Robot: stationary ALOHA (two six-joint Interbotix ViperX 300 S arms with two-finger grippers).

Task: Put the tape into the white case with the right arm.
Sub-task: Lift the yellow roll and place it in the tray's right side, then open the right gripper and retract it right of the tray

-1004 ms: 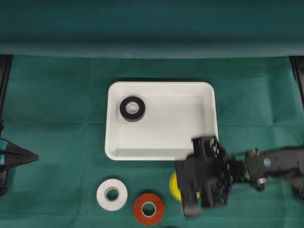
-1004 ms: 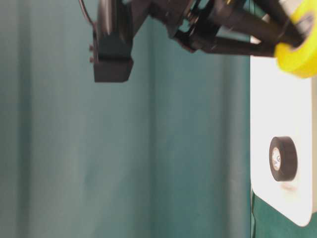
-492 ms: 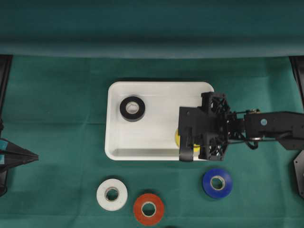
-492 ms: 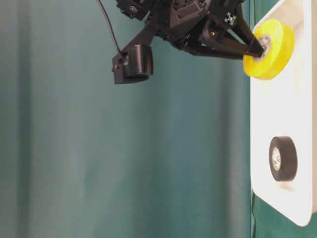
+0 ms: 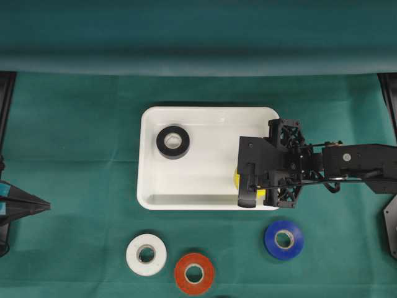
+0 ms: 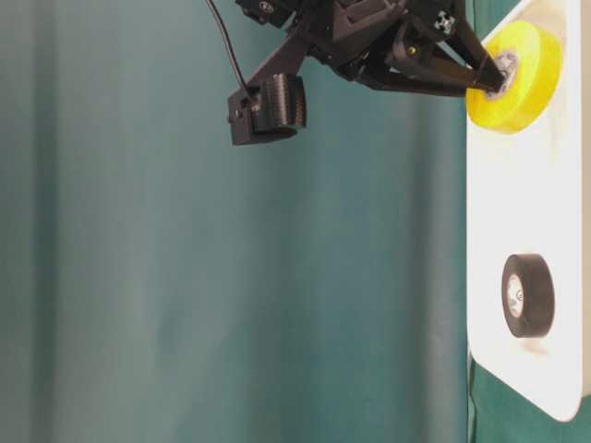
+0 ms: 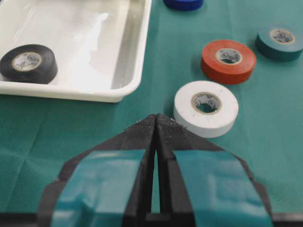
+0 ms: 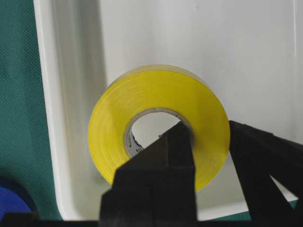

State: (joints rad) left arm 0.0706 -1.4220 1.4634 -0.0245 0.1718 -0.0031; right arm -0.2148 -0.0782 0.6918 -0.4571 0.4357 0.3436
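Observation:
My right gripper (image 8: 210, 137) is shut on a yellow tape roll (image 8: 113, 137), one finger through the core and the other outside the ring. The roll (image 6: 526, 65) hangs flat and close over the floor of the white case (image 5: 211, 164), in its front right corner; I cannot tell whether it touches. From overhead only a yellow sliver (image 5: 236, 179) shows beside the arm. A black tape roll (image 5: 173, 141) lies in the case's far left part. My left gripper (image 7: 156, 118) is shut and empty at the table's left edge (image 5: 43, 203).
On the green cloth in front of the case lie a white roll (image 5: 146, 253), a red roll (image 5: 194, 272) and a blue roll (image 5: 283, 239). The left wrist view also shows a teal roll (image 7: 280, 41) beyond the red one (image 7: 228, 60).
The right gripper carried the yellow roll from the cloth in front of the case over its rim and lowered it toward the front right corner. The blue roll came into view. The left arm stayed still.

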